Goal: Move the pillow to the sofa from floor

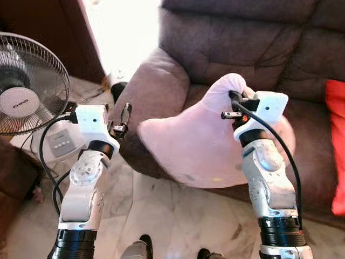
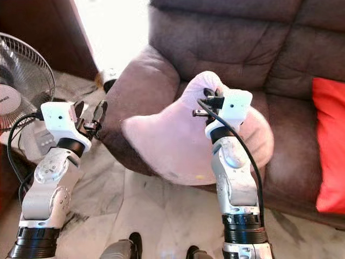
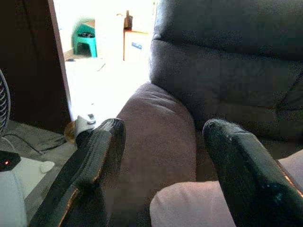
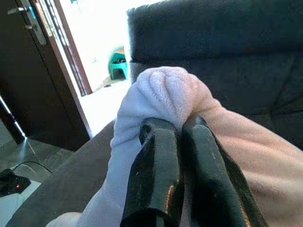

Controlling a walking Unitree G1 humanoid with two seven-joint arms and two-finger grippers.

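Right gripper clamped; left gripper agape

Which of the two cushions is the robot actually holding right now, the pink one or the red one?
The pale pink pillow, pinched at its top corner by the right claw above the sofa seat. The red cushion lies untouched at the sofa's right.

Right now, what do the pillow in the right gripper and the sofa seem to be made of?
The pillow looks like soft pale pink plush or fleece: it bunches into folds where the right gripper pinches it, and its surface is fuzzy and matte. The sofa seems covered in brown-grey suede-like fabric, perhaps microfibre: matte, with a fine nap on the armrest and stitched seams. Leather cannot be ruled out entirely.
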